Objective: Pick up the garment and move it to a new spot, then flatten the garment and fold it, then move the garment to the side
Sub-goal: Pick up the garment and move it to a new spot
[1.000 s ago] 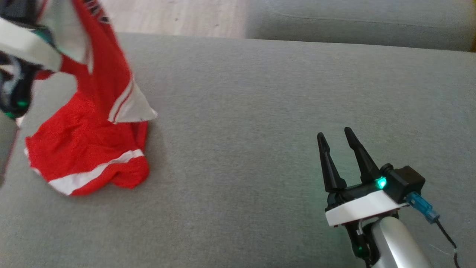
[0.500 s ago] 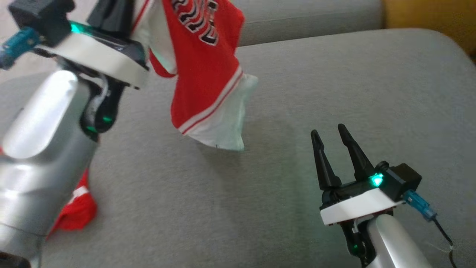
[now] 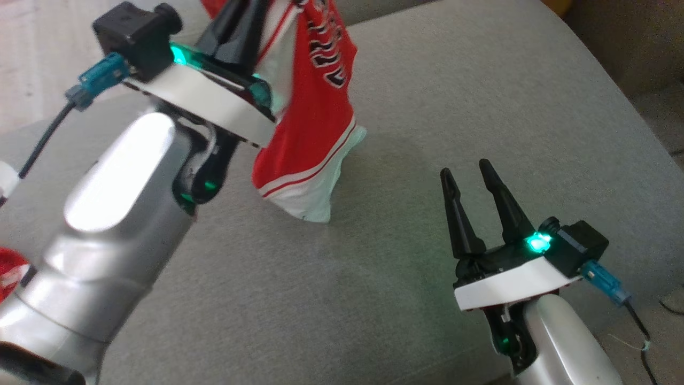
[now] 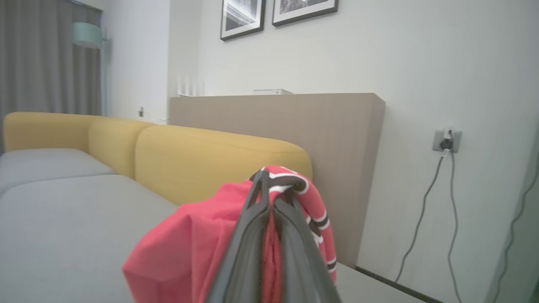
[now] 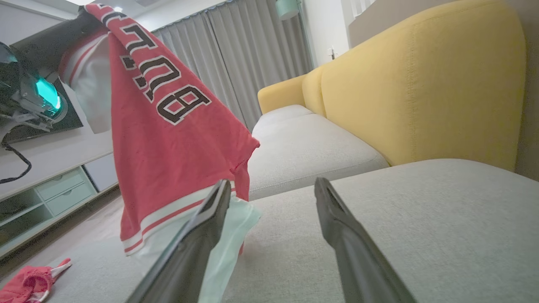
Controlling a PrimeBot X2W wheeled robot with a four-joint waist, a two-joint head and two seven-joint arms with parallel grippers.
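Clamped shut on the red-and-white garment [image 3: 315, 139], the left end effector [image 4: 269, 189] holds it hanging low over the grey sofa cushion [image 3: 427, 107] near the wide-open, empty right end effector [image 3: 466, 167]; lowering hem-first and dragging gently should lay it flat, not bunched.

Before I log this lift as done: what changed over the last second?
The left gripper carried the red shirt to the right, away from the red bundle on the cushion; the camera swung too. Unchanged: left gripper shut on the shirt, right gripper open and empty.
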